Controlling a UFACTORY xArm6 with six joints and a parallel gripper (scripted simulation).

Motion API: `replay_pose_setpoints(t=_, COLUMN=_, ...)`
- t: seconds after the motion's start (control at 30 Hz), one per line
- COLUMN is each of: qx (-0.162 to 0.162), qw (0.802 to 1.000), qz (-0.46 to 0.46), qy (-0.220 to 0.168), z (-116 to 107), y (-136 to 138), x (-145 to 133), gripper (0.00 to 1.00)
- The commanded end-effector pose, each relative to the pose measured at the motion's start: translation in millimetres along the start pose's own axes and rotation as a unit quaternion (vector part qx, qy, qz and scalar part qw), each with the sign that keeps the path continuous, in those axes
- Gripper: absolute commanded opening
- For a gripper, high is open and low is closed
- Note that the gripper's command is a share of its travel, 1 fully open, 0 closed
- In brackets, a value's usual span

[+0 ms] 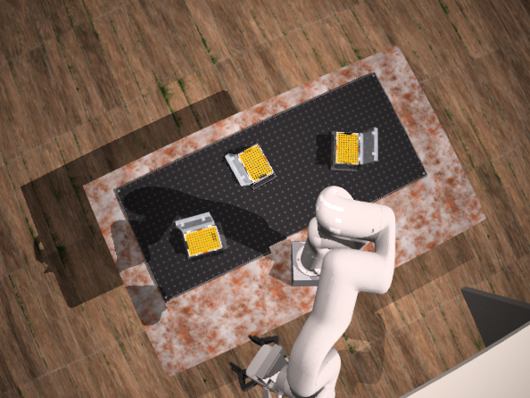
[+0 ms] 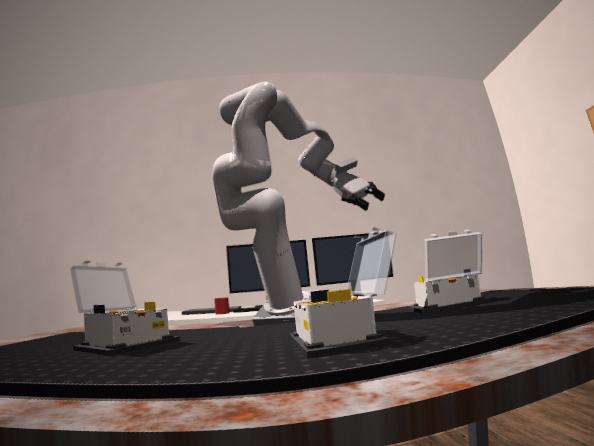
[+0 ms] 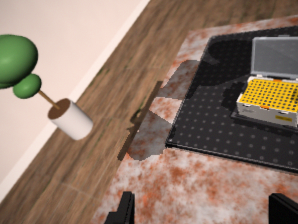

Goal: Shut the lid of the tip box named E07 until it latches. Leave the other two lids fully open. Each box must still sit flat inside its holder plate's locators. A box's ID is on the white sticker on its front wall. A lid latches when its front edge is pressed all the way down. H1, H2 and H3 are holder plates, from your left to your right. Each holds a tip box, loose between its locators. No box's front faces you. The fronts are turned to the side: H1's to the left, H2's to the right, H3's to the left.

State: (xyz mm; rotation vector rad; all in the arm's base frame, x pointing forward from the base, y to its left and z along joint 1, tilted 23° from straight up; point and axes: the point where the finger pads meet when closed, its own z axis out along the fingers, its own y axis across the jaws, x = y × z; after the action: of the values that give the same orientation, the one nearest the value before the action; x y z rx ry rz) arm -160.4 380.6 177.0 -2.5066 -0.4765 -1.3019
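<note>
Three white tip boxes with yellow tip racks stand on the black perforated board, all with their lids open. In the overhead view they are the left box (image 1: 202, 239), the middle box (image 1: 252, 164) and the right box (image 1: 352, 148). In the side view they show as a left box (image 2: 125, 326), a middle box (image 2: 335, 320) and a right box (image 2: 447, 290). Their stickers are too small to read. My gripper (image 1: 259, 363) (image 2: 362, 195) is open and empty, high in the air and off the board's near edge. In the wrist view my fingers frame the mat, with one open box (image 3: 270, 97) at the upper right.
My arm's base (image 1: 305, 263) stands on the rust-stained mat beside the board. Two monitors (image 2: 310, 262) and a red mug (image 2: 221, 305) stand behind the arm. A potted plant (image 3: 70, 120) stands on the wooden floor by the wall.
</note>
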Motion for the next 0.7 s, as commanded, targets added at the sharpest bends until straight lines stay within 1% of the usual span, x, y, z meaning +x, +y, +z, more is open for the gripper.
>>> replay_pose_setpoints(t=0.0, qx=-0.003, qw=1.0, qz=0.001, qy=0.002, z=13, y=3, x=9, gripper=1.0)
replay_pose_setpoints(t=0.03, qx=-0.003, qw=1.0, qz=0.001, qy=0.002, z=17, y=4, x=12, gripper=1.0)
replay_pose_setpoints(t=0.1, qx=-0.003, qw=1.0, qz=0.001, qy=0.002, z=17, y=4, x=12, gripper=1.0)
replay_pose_setpoints(t=0.2, qx=-0.049, qw=0.999, qz=-0.007, qy=0.019, z=29, y=10, x=19, gripper=1.0)
replay_pose_setpoints(t=0.43, qx=-0.049, qw=0.999, qz=-0.007, qy=0.019, z=57, y=21, x=37, gripper=1.0)
replay_pose_setpoints(t=0.53, qx=-0.097, qw=0.995, qz=-0.015, qy=0.034, z=68, y=28, x=44, gripper=1.0)
replay_pose_setpoints(t=0.6, qx=-0.097, qw=0.995, qz=-0.015, qy=0.034, z=75, y=33, x=49, gripper=1.0)
replay_pose_setpoints(t=0.67, qx=-0.097, qw=0.995, qz=-0.015, qy=0.034, z=75, y=33, x=49, gripper=1.0)
